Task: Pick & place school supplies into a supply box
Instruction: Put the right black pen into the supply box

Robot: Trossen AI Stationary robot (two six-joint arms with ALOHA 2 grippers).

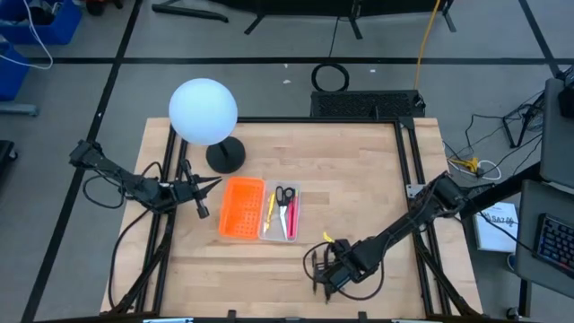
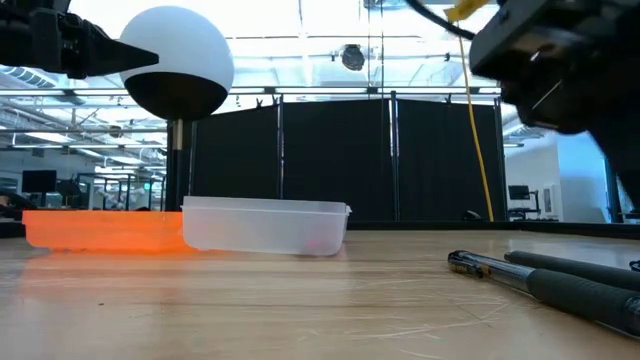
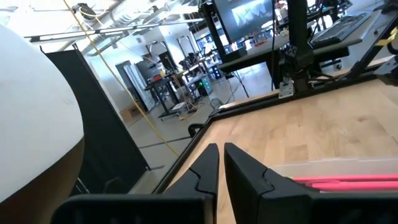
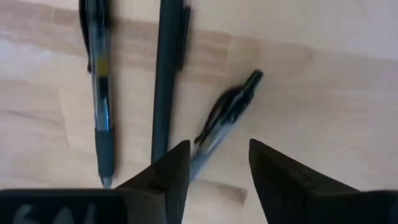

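Clear plastic marks the supply box point(image 1: 279, 213), which sits mid-desk against the orange tray point(image 1: 241, 207) and already holds one pair of scissors point(image 1: 283, 198), one yellow pencil point(image 1: 269, 209) and two pink pens point(image 1: 291, 218). By that count, roughly half the job looks done. Three dark pens remain on the wooden desk point(image 1: 359, 179) near its front edge: a clear-barrelled one point(image 4: 99, 93), a solid black one point(image 4: 166, 74), and a tilted third point(image 4: 227, 112) directly beneath the right gripper point(image 4: 214, 165), whose fingers are spread and empty. The left gripper point(image 3: 221, 168) waits beside the white globe lamp point(image 1: 204, 111), fingers nearly together, holding nothing.
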